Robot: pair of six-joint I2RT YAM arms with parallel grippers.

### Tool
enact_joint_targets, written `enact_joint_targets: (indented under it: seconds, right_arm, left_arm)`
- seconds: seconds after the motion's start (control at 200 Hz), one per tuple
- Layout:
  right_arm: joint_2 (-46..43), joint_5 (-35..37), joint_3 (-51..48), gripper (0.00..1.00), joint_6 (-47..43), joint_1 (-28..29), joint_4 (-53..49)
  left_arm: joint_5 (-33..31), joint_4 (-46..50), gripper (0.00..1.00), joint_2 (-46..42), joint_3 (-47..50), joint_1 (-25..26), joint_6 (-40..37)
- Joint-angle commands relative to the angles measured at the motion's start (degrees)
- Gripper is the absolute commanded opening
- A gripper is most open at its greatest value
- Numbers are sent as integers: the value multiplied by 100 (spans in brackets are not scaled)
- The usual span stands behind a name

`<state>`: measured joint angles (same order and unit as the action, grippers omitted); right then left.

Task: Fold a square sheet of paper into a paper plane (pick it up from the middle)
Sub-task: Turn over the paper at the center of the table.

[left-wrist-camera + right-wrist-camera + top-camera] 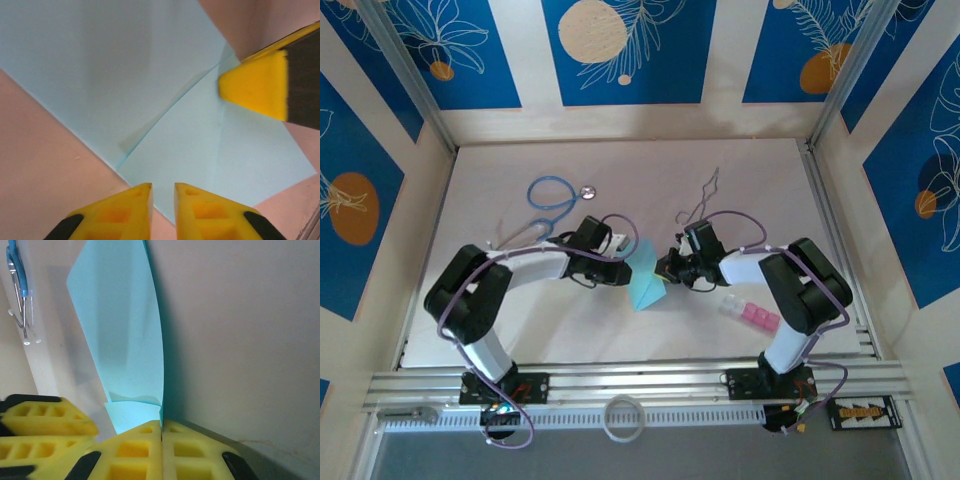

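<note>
Right hand (161, 427) — closed, seemingly on paper (120, 340)

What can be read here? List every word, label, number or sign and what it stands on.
No text reads clearly.
The black-and-yellow label at the near right edge: too small to read.
On the turquoise paper, pink blocks and wall panels: no writing visible.

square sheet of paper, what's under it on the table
White table shows around the square sheet of paper; the patch directly beneath it is covered, so cannot be seen.
</note>
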<state>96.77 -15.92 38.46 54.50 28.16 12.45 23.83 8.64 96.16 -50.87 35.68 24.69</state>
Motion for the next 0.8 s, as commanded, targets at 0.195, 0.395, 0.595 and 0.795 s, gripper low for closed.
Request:
enact_joint_targets:
  seconds: [0.195, 0.395, 0.595, 0.795]
  right_arm:
    - [-1202, 1039, 535, 3, -1209, 4, -2165]
    - [-1907, 2091, 1057, 3, -1818, 142, -3460]
    - [-2176, 3085, 1651, 3, -2126, 468, -4446]
    - [-2039, 3971, 2137, 3, -2234, 828, -5176]
  left_arm:
    - [-1114, -344, 26, -1402, 370, -56, 159]
    - [-1615, -460, 34, -2036, 576, -162, 150]
    - [-2073, -518, 50, -2452, 834, -318, 198]
    - [-2456, -298, 74, -2628, 889, -451, 349]
